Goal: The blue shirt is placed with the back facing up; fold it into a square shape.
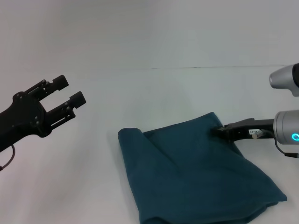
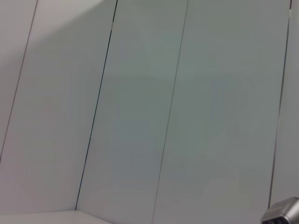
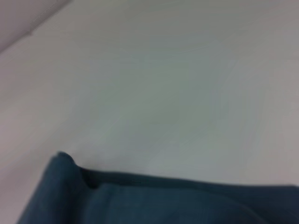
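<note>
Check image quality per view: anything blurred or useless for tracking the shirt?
Head view: evenly lit, the blue shirt reasonably sharp, left gripper raised, right gripper at its far edge. Right wrist view: shirt soft, out of focus. Left wrist view: only wall panels, no shirt.

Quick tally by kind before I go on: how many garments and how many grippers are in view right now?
Garments: 1, the blue shirt, folded on the table.
Grippers: 2, the left gripper raised off the cloth, the right gripper at the shirt's far edge.
Total: 3.
</note>
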